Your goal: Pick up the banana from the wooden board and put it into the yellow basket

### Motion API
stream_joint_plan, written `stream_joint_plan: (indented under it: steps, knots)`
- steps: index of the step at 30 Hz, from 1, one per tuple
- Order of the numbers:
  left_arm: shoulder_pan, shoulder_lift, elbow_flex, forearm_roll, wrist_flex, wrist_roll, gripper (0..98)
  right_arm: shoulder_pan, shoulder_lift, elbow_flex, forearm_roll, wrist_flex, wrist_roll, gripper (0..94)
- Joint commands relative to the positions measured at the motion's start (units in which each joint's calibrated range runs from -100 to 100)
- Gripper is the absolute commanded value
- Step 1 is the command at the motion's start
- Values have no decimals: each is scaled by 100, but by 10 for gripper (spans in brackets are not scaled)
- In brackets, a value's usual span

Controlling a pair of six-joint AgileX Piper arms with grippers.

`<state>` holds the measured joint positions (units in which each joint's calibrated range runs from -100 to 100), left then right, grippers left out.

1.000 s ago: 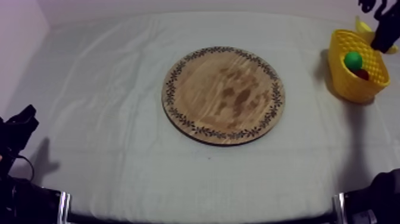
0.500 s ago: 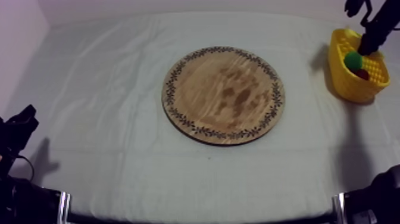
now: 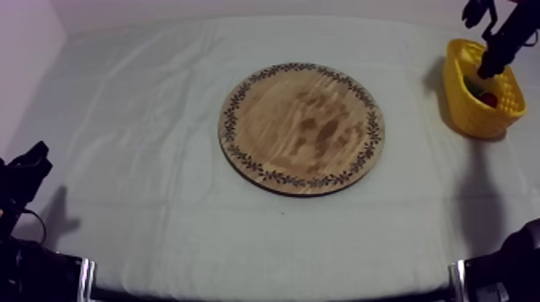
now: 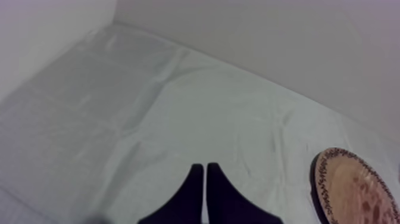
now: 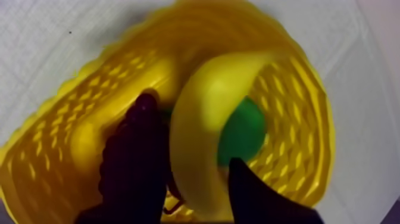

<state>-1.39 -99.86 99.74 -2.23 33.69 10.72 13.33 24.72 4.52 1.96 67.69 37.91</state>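
Note:
The banana (image 5: 205, 89) is inside the yellow basket (image 5: 77, 131), and my right gripper (image 5: 191, 132) is opening around it, one black finger at each side. A green toy fruit (image 5: 243, 134) lies under the banana. In the top view my right gripper (image 3: 488, 68) reaches down into the yellow basket (image 3: 466, 100) at the far right, next to a small red fruit (image 3: 488, 99). The round wooden board (image 3: 301, 127) lies bare at the table's middle. My left gripper (image 3: 28, 165) rests low at the left, shut, its fingers (image 4: 196, 190) together as a wedge.
The basket stands close to the table's right edge. Grey-white cloth spreads all round the board. The board's patterned rim (image 4: 324, 184) lies off to the side of my left gripper.
My right gripper has come down and slightly left with the banana, from above the basket's far rim into the basket. The green fruit is now partly hidden in the top view. The left arm is still.

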Motion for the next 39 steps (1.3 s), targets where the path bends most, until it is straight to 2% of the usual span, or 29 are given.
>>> stream_joint_plan:
  steps: [1, 6, 8, 11, 14, 17, 24, 26, 32, 35, 39]
  knots:
    - [-2, 3, 4, 1, 2, 0, 1, -12, -42, 66, -11, -18, 11, 397]
    - [-2, 3, 4, 1, 2, 0, 1, -42, -192, 342, 16, -301, -69, 400]
    - [-2, 3, 4, 1, 2, 0, 1, -75, -266, 413, 46, -360, -166, 314]
    - [-2, 3, 4, 1, 2, 0, 1, -133, -426, 431, 56, -300, -340, 124]
    - [-2, 3, 4, 1, 2, 0, 1, -198, -702, 512, 35, -250, -548, 53]
    - [-2, 3, 4, 1, 2, 0, 1, -255, -1142, 815, -8, -392, -788, 34]
    - [-2, 3, 4, 1, 2, 0, 1, -497, -2863, 2479, -222, -1229, -1270, 8]
    - [-2, 3, 4, 1, 2, 0, 1, -682, -3391, 2979, -174, -1381, -1515, 6]
    - [-2, 3, 4, 1, 2, 0, 1, -1441, -4963, 4362, 198, -1677, -2371, 4]
    - [-2, 3, 4, 1, 2, 0, 1, -1662, -5791, 4870, 245, -1719, -2598, 4]
    - [-2, 3, 4, 1, 2, 0, 1, -1725, -6929, 5419, 241, -1729, -2772, 3]
